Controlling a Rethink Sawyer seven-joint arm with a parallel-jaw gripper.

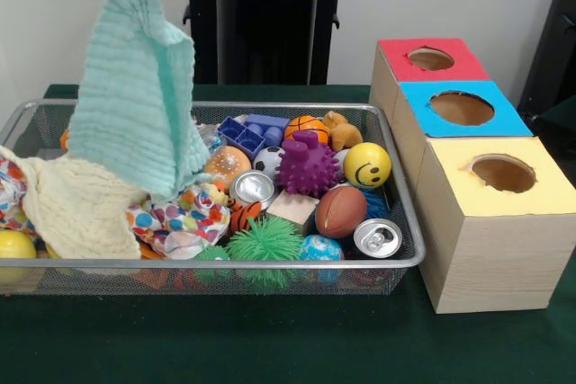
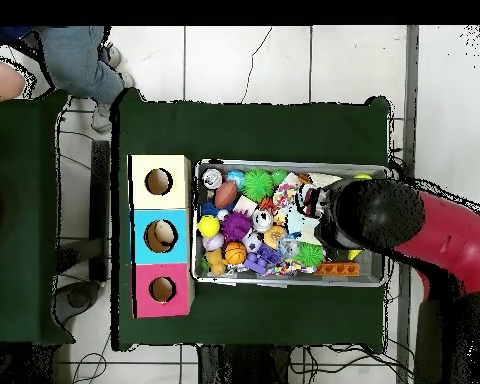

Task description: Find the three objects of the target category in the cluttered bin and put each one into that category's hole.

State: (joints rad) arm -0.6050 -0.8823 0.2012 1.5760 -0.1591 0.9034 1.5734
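End effector (image 2: 324, 212) holds mint cloth (image 1: 135, 96) above the bin (image 1: 396, 263).

A wire mesh bin (image 1: 396, 188) is sitting on the green table, holding a dense pile of objects. A mint green cloth (image 1: 137, 96) is hanging raised above the bin's left part, draping down to the clutter. A cream cloth (image 1: 76, 209) is lying bunched beneath it.

Balls are lying in the right part: a purple spiky ball (image 1: 306, 166), a yellow smiley ball (image 1: 367, 165), a brown football (image 1: 341, 211).

Three boxes are standing in a row just beside the bin, each with a round top hole: red box (image 1: 430, 59), blue box (image 1: 461, 108), yellow box (image 1: 500, 174).
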